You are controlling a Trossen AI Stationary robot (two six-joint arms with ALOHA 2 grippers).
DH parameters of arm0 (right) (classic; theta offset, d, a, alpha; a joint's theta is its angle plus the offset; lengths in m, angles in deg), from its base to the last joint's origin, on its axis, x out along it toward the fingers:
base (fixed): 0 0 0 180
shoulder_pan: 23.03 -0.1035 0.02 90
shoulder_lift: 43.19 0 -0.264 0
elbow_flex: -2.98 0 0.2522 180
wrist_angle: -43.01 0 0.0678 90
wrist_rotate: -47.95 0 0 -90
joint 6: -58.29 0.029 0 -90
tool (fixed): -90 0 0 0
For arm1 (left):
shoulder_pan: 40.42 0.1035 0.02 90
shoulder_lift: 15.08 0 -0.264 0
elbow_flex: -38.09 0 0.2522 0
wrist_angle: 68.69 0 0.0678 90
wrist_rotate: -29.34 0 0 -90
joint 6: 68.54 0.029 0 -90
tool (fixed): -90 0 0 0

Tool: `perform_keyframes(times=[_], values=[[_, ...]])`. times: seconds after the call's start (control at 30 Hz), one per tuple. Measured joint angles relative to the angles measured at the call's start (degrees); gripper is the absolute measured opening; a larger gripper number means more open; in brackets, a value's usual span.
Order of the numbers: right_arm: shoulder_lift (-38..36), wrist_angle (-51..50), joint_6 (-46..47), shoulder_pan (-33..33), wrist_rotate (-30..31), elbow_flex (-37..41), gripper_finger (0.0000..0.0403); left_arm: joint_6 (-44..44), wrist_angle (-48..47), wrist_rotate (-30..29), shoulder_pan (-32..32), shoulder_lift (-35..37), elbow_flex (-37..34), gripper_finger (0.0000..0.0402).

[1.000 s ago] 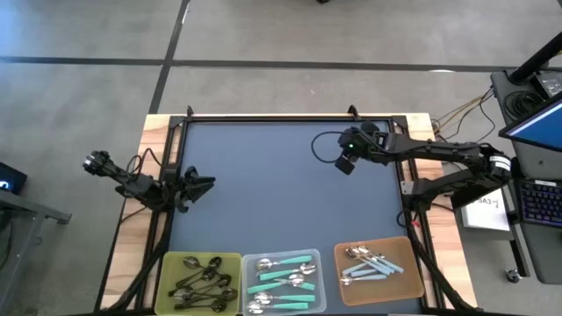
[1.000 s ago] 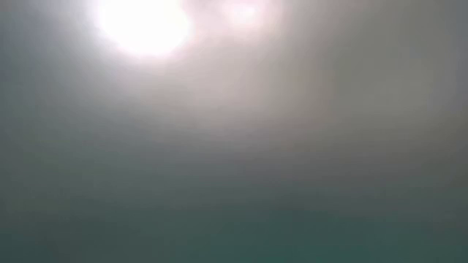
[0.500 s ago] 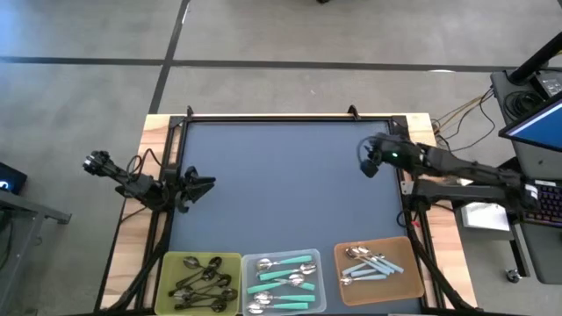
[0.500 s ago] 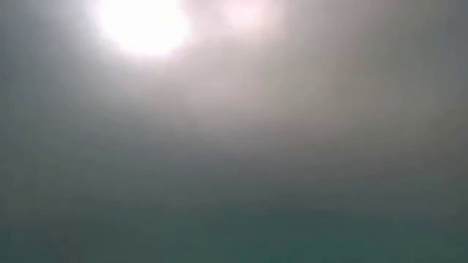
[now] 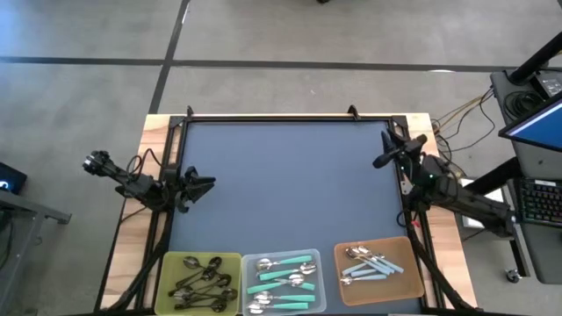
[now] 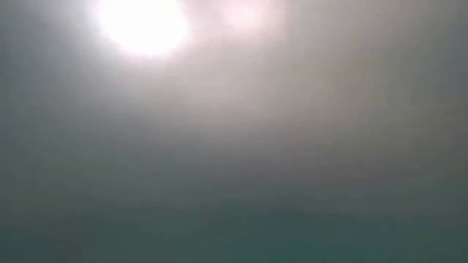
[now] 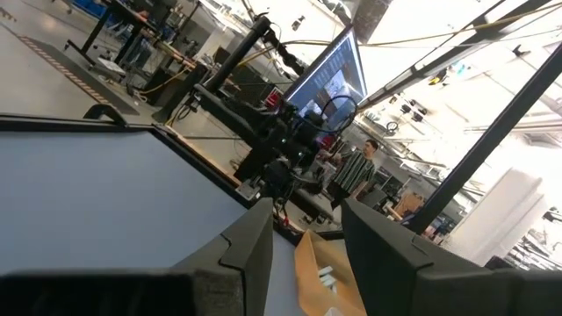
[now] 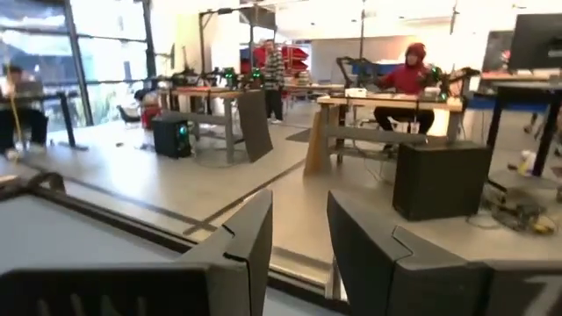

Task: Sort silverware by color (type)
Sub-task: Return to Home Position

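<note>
At the right edge of the frame's dark table [image 5: 281, 175], the right gripper [image 5: 386, 151] hangs just over the table's side rail. In its wrist view its two fingers [image 8: 250, 237] stand a little apart with bare floor showing between them and nothing held. At the table's left edge, the left gripper [image 5: 200, 184] sits over the rail, its jaws also parted and empty.

Along the bottom of the frame, three trays stand in a row. The dark metal spoons [image 5: 200, 279] lie piled in the yellow tray [image 5: 167, 263] at lower left. The teal-handled spoons [image 5: 281, 281] lie in the clear middle tray [image 5: 320, 290]. The light-blue spoons [image 5: 369, 263] lie in the brown tray [image 5: 413, 281] at lower right. The low view shows only glare.
</note>
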Motion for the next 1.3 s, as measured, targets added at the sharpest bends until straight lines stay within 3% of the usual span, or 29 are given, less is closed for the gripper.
perform_keyframes(times=[0.07,0.3,1.3], values=[[-3.67,-0.10,2.97,0.41,0.14,2.31,0.0102,0.00,0.00,0.00,0.00,0.00,0.00,0.0120],[-2.55,1.46,14.16,2.53,-0.84,4.77,0.0102,0.00,-0.07,0.09,-0.02,-0.24,0.02,0.0120],[-2.15,1.18,9.41,2.69,-0.61,4.84,0.0102,-0.01,-0.37,0.04,-0.02,-0.63,0.04,0.0120]])
